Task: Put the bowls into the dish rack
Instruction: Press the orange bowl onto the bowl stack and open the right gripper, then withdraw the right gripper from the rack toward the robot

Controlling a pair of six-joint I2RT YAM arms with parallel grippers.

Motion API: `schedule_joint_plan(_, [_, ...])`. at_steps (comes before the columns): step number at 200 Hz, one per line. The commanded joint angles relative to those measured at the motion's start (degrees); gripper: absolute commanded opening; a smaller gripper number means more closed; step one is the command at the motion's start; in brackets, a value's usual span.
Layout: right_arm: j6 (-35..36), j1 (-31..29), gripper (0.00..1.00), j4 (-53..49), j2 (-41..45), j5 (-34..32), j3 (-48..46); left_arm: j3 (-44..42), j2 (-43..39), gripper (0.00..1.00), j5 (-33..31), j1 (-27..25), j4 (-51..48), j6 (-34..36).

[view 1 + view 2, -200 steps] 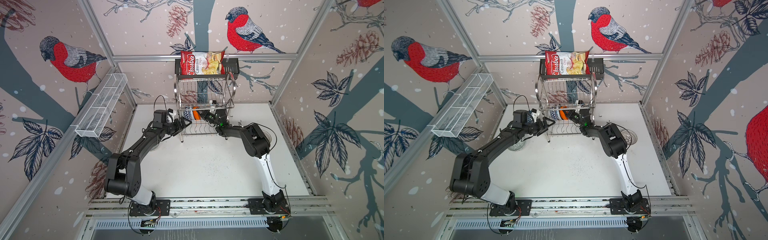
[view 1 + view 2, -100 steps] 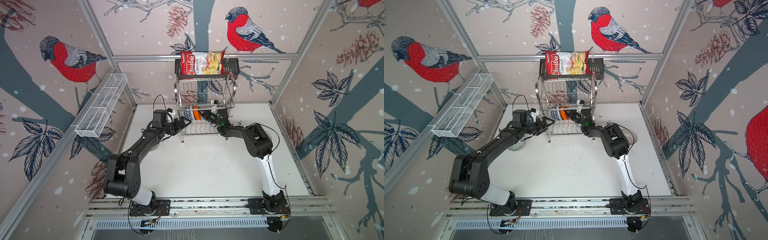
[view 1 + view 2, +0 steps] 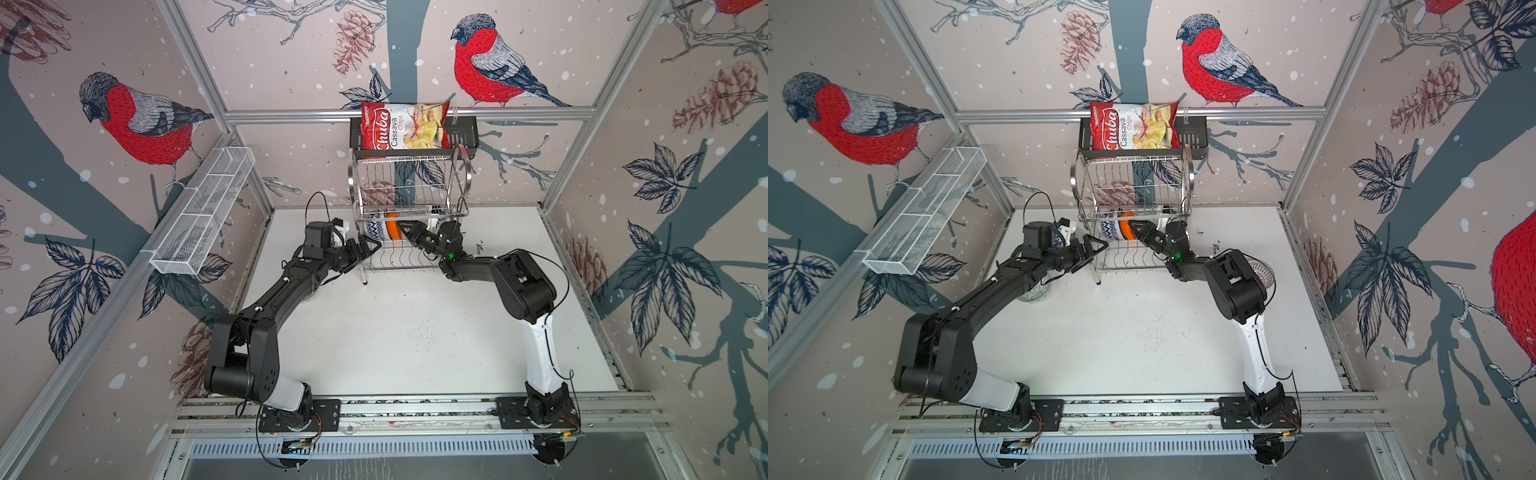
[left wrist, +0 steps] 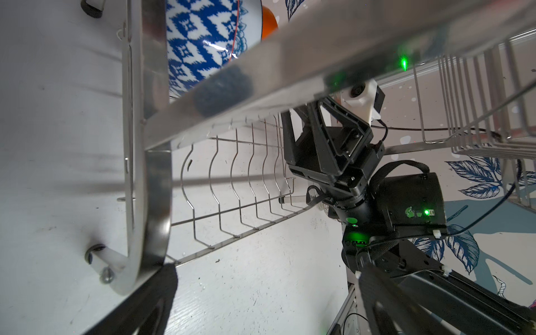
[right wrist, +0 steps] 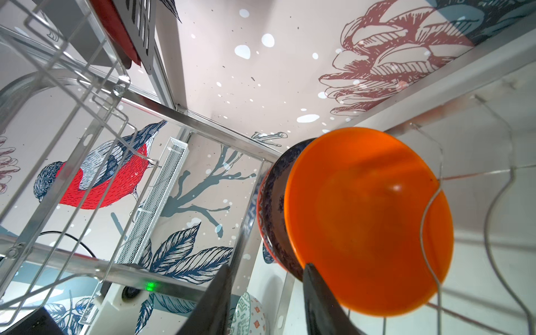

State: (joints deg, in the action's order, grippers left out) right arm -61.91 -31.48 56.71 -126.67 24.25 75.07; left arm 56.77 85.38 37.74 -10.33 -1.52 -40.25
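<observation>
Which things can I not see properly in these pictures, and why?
Patterned round bowl: in a top view, mostly hidden under the black left arm.
Round grey dotted thing: in a top view, half behind the right arm's elbow; kind unclear.
Dark-rimmed patterned bowl: right wrist view, covered by the glossy orange bowl.
Grey-green patterned bowl: same view, cut off by the edge.

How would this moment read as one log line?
orange bowl: on edge in rack, lower tier; right jaws: open at its rim; left jaws: open, empty

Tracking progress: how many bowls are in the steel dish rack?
2, lower tier: a blue patterned bowl and a glossy orange bowl beside it. More may be hidden.
</observation>
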Motion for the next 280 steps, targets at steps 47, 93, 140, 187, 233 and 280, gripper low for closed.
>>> schedule_joint_plan(47, [-0.8,-1.4,0.44,4.7,4.2,-1.9,-5.3,-1.7,-1.7,0.98,0.0,0.2,1.2,0.3])
schedule_joint_plan(93, [-0.8,-3.0,0.45,5.5,6.1,-3.0,-8.5,-3.8,-3.2,0.98,0.1,0.1,1.6,0.2])
schedule_joint_plan(140, [-0.8,-4.3,0.46,6.2,8.3,-4.0,-11.7,-5.4,-5.1,0.98,0.1,0.1,1.7,0.1])
schedule_joint_plan(187, [-0.6,-5.4,0.46,6.6,10.6,-5.1,-15.1,-7.4,-6.9,0.98,0.1,0.1,2.3,-0.1])
schedule_joint_plan(233, [0.2,-6.2,0.48,5.8,12.9,-5.8,-17.8,-9.0,-8.5,0.98,0.0,0.1,2.4,-0.3])
schedule_joint_plan(280, [0.8,-6.8,0.53,4.9,16.1,-6.1,-20.8,-10.8,-10.6,0.98,-1.3,0.1,2.8,-0.8])
